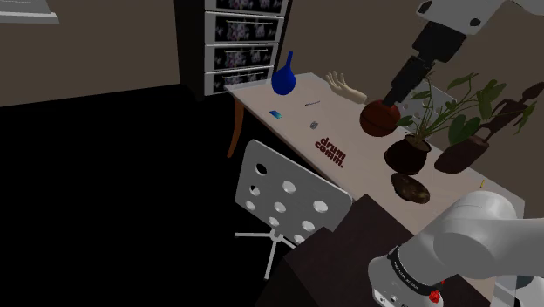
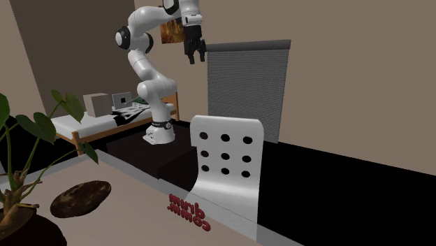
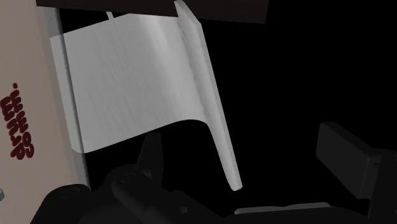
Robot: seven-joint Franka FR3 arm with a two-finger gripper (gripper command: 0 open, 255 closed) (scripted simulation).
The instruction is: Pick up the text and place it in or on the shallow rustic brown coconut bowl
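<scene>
The gripper [image 2: 194, 59] hangs high over the room with its two black fingers standing apart and nothing between them, well above the table [image 1: 292, 126]. The dark red text [image 1: 331, 151] lies flat on the tabletop near the edge, just beside the back of the white chair [image 1: 283, 196]. The shallow brown bowl [image 1: 410, 187] sits to the shoulder view's right of it, nearer the stand. I'd say the reach comes first: descend straight down over the letters, keeping clear of the chair back. From here the letters look thin, though I can't be sure, so the fingers should straddle the narrow way and close low. The potted plants [image 1: 407, 155] crowd the bowl's far side.
</scene>
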